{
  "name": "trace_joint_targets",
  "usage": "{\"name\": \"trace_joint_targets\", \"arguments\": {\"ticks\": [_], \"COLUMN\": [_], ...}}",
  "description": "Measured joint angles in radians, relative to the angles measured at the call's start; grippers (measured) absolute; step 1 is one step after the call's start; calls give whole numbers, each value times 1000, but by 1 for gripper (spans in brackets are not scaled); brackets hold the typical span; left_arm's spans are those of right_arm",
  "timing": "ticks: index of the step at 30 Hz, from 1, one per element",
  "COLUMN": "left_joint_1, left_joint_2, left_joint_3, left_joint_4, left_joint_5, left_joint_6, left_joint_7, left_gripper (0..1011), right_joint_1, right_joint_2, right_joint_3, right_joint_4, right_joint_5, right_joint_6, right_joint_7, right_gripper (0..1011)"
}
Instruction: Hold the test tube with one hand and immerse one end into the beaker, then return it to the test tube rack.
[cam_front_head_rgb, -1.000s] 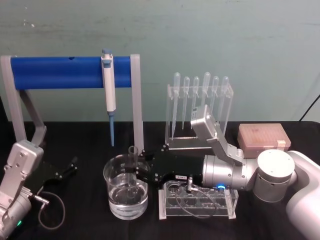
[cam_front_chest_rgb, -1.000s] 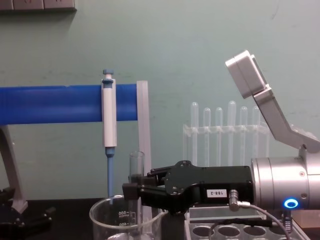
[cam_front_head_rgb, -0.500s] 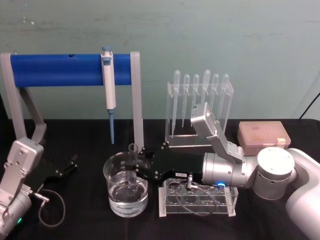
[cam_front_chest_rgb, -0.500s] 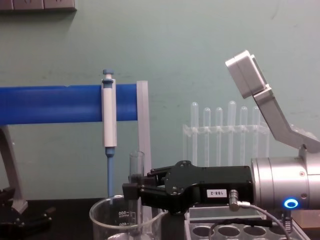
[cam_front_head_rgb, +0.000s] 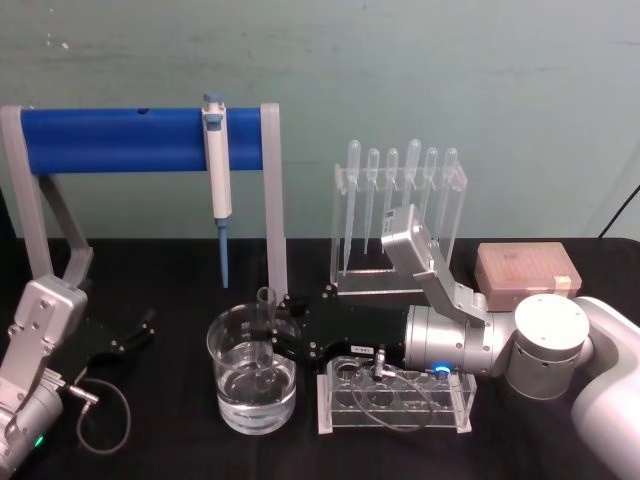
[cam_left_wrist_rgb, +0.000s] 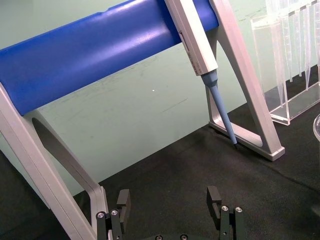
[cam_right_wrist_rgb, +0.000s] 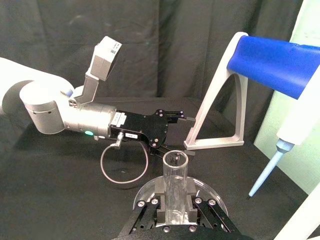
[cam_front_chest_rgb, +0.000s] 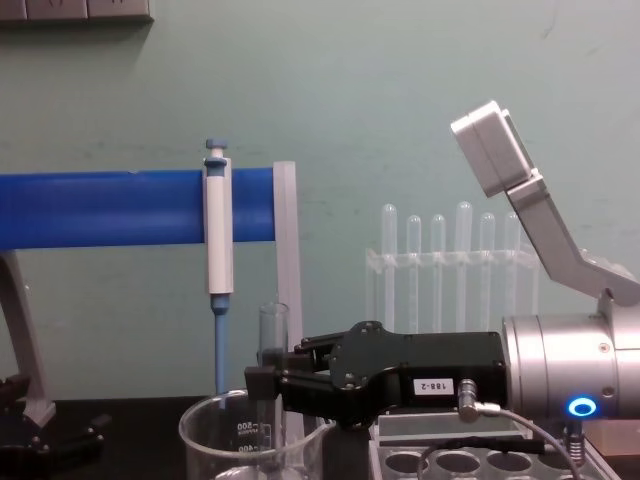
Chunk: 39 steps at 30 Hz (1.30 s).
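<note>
One gripper — the right — level, clamping test tube.

Silver wrist; black right end effector

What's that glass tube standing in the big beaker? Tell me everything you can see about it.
It is a long clear glass test tube, open at its round top rim and looking empty inside. It stands upright, clamped around its middle by the black right end effector, which reaches in from the side. Its upper part rises above the rim of the wide clear glass beaker; its lower end reaches down inside, seemingly into the clear liquid there.
</note>
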Motion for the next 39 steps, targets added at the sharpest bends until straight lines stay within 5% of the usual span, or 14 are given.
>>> {"name": "trace_joint_targets", "arguments": {"ticks": [39], "left_joint_1": [0], "left_joint_2": [0], "left_joint_3": [0], "left_joint_4": [0], "left_joint_5": [0], "left_joint_6": [0], "left_joint_7": [0], "left_gripper": [1000], "right_joint_1": [0], "right_joint_2": [0], "right_joint_3": [0], "right_joint_4": [0], "right_joint_5": [0], "right_joint_6": [0], "right_joint_7": [0], "right_gripper": [226]}}
